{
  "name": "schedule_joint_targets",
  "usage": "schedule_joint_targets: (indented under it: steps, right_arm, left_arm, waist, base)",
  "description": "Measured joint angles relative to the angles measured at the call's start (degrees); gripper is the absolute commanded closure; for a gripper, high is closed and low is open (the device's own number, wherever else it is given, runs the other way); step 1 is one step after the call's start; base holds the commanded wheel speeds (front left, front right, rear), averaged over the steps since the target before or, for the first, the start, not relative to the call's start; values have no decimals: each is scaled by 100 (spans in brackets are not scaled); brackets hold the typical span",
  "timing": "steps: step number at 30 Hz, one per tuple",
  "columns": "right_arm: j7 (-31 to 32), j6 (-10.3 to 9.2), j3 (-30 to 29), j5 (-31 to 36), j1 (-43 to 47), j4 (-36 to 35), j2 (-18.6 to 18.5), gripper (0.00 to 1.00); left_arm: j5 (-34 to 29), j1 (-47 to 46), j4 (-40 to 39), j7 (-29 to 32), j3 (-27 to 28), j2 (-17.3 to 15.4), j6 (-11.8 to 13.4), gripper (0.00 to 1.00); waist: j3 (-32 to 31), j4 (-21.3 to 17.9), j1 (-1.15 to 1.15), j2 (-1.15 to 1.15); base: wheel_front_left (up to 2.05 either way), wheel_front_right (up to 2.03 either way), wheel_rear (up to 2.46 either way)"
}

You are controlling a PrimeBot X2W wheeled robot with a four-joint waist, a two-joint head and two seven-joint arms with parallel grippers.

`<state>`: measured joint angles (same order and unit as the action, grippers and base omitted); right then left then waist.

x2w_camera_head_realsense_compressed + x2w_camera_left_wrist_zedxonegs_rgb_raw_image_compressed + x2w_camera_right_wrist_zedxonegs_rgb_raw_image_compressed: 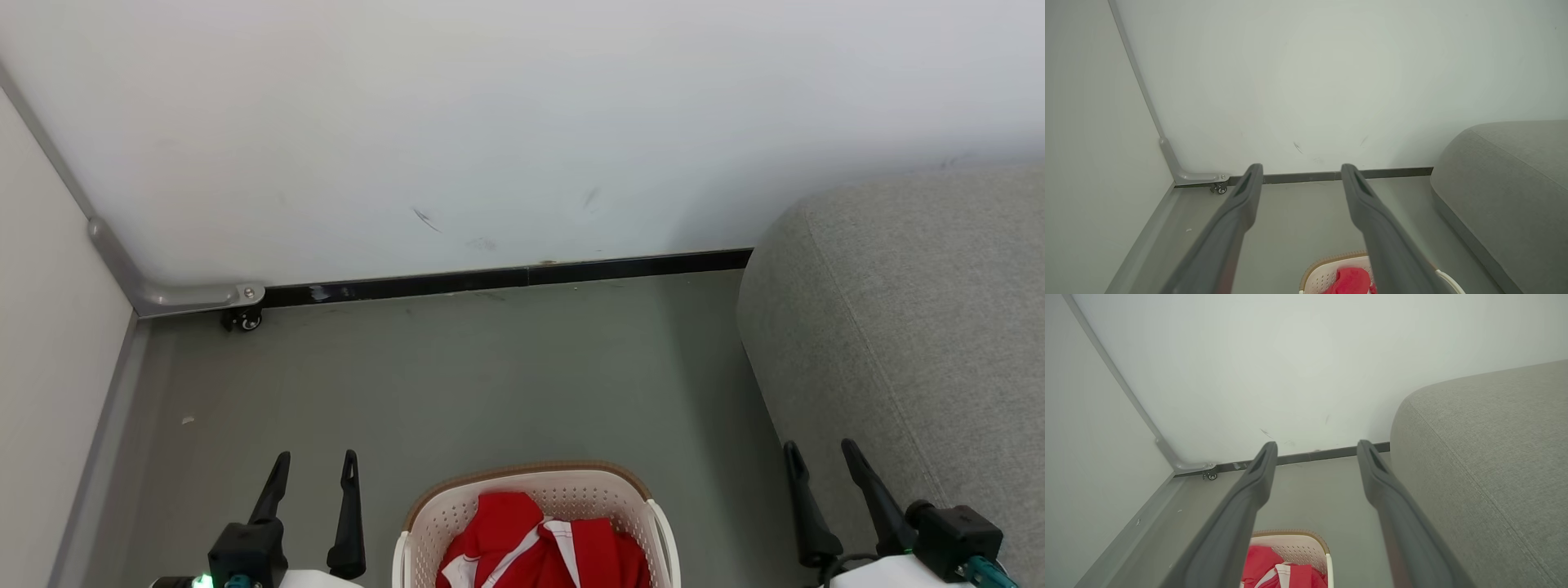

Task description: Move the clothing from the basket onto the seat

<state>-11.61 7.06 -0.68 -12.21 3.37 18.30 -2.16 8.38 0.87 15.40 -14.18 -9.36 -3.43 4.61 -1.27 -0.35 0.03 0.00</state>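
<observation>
- The pale wall point(522, 122) closes the far edge of the floor, with a black skirting strip point(506, 280) along its foot.
- The grey-green floor point(490, 376) carries everything; a second pale panel runs down its left edge.
- The seat point(922, 310), grey woven upholstery with a rounded corner, stands along the floor's right edge against the wall. The right wrist view, close above it, picks out a stitched seam point(1470, 477) across its top.
- The basket point(445, 518), cream with perforated sides and a brown rim, sits at the floor's near edge, between the two tools and apart from the seat.
- The clothing point(522, 539), red with white stripes, lies crumpled inside the basket. The left wrist view catches just a red fold of it.
- The left tool point(316, 457) hangs left of the basket, fingers spread wide, holding nothing.
- The right tool point(820, 447) hangs right of the basket, at the seat's left edge, equally wide apart and empty.
- A small caster point(243, 320) under a metal bracket sits in the floor's far left corner.
</observation>
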Motion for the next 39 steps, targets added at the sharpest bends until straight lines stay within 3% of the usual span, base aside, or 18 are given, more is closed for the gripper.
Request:
schedule_joint_targets:
  steps: [29,39]
  right_arm:
    - [-102,0,55,-46,-79,33,0,0]
    - [-110,0,-83,25,-137,-108,0,0]
  left_arm:
    - [-53,-126,43,0,20,16,-20,0]
    - [-242,-426,187,-2,-249,-54,-283,0]
  waist:
    - [78,-18,-1,0]
    - [197,-111,-1,0]
  base:
    - [0,0,0]
    - [0,0,0]
